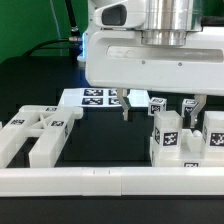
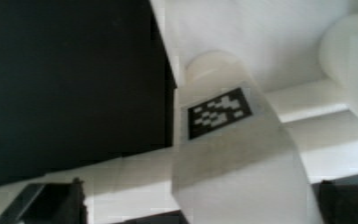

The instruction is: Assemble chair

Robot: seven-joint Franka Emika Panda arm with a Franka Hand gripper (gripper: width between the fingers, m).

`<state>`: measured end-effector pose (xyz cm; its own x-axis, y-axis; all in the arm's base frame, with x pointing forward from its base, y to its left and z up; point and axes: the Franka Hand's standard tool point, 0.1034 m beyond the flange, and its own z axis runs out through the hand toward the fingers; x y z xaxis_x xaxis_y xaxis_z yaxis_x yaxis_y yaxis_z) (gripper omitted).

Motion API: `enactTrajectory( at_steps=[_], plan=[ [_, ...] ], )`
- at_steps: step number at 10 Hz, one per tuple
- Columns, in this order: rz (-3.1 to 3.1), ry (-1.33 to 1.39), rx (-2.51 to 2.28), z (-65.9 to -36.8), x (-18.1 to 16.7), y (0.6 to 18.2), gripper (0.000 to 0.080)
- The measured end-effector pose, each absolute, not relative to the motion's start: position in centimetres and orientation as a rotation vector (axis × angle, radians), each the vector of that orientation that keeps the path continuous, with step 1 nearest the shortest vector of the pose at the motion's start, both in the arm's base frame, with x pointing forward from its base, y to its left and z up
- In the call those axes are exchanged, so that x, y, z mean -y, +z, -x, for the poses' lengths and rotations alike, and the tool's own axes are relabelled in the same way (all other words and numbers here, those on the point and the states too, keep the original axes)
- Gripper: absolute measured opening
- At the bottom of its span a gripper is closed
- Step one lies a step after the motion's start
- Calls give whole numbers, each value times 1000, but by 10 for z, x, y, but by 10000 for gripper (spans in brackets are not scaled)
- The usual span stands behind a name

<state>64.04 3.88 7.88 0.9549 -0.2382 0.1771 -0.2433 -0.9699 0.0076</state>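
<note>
While the gripper [image 1: 155, 106] hangs empty, fingers spread wide, over the chair parts [image 1: 170, 140] clustered at the exterior view's right, status reads: pick-up stage, nothing grasped; next move likely requires lowering astride one tagged piece [image 2: 218, 112], then closing squarely.

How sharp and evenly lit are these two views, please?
Exterior view: glossy white blocky plastic chair parts are bright, tags legible; the arm's white housing is soft. Wrist view: slightly soft, the black-and-white square tag clear.
</note>
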Motion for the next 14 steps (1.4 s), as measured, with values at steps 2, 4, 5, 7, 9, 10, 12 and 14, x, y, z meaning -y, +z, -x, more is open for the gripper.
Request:
enactTrajectory(
  at_steps=[2, 4, 5, 7, 9, 10, 12, 14],
  plan=[
    [-3071, 268, 228, -640, -40, 79, 649],
    [-3067, 266, 176, -640, -40, 79, 602],
    [-3067, 266, 177, -640, -40, 79, 602],
    [-3067, 268, 210, -640, -40, 79, 426],
    [-3068, 269, 225, -641, -40, 79, 291],
    [-3064, 273, 361, -640, -40, 79, 291],
    [-3045, 277, 547, -641, -36, 79, 291],
    [-3018, 274, 705, -638, -32, 79, 291]
  ],
)
